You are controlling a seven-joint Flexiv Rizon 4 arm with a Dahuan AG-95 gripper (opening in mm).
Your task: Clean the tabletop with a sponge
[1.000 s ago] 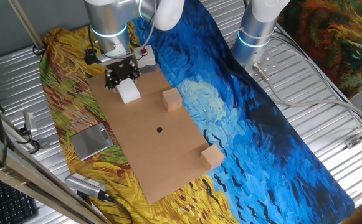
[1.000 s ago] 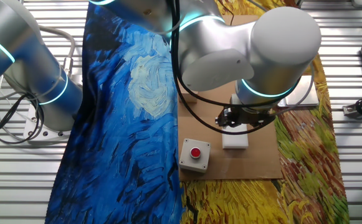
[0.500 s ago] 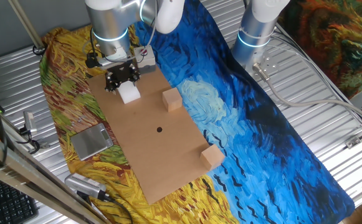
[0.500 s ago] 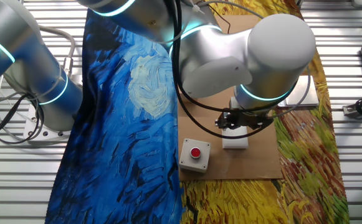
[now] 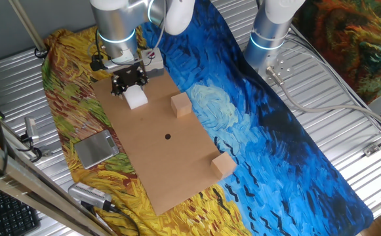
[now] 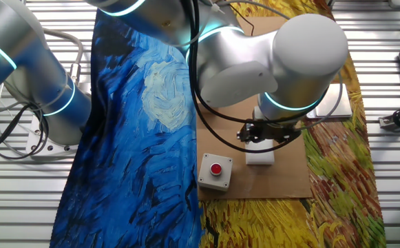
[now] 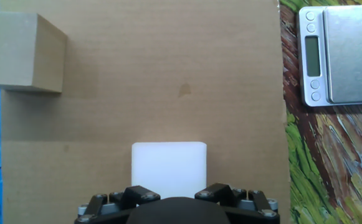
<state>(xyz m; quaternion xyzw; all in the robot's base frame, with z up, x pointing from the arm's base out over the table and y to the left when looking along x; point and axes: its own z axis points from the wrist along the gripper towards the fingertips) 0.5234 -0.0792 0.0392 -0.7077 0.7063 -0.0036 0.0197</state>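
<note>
One fixed view: the gripper (image 5: 127, 81) hangs over the far left corner of the tabletop (image 5: 170, 157). The sponge (image 5: 136, 98) lies on the board directly below and just in front of the black fingers, touching or nearly touching them. One wooden cube (image 5: 181, 105) sits to the right of the sponge, apart from it; a second wooden cube (image 5: 223, 164) sits at the board's near right edge. The dark spot (image 5: 167, 137) is near the board's middle, between the cubes. A grey scale (image 5: 96, 148) rests on the patterned cloth (image 5: 295, 137) left of the board.

The other fixed view: the arm's large white joint hides most of the gripper (image 6: 267, 132). The sponge (image 6: 260, 156) shows just below it on the tabletop (image 6: 289, 179). A grey button box (image 6: 215, 171) with a red button stands to the sponge's left, at the board's edge.

Hand view: the sponge (image 7: 169, 170) sits at the gripper (image 7: 178, 198) base, centred, flat on the tabletop (image 7: 143, 87). Fingertips are not visible, so whether the jaws are closed on the sponge or released cannot be told. Wooden cube (image 7: 23, 53) far left; scale (image 7: 341, 55) far right on the cloth (image 7: 330, 162).
</note>
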